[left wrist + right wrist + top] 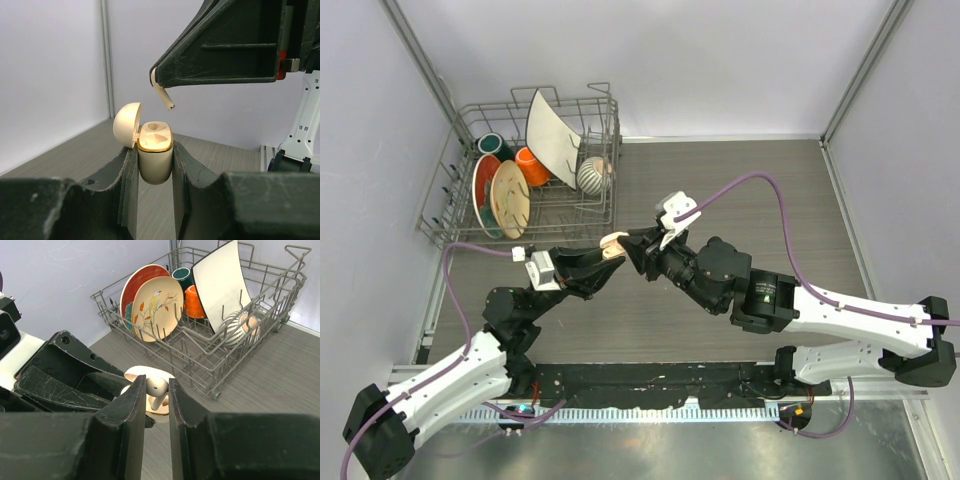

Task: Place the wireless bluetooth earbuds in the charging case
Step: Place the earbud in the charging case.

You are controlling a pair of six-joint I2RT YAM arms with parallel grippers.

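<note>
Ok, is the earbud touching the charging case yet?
Apart. The left wrist view shows a clear gap between the earbud and the open charging case below it.

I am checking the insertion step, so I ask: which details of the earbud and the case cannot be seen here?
Right wrist: the right gripper and the earbud cover the sockets of the charging case.
Left wrist: that gripper hides the earbud's head; only the stem shows. The left gripper hides the case's lower sides.
Top external: the earbud is too small to find between the grippers.
</note>
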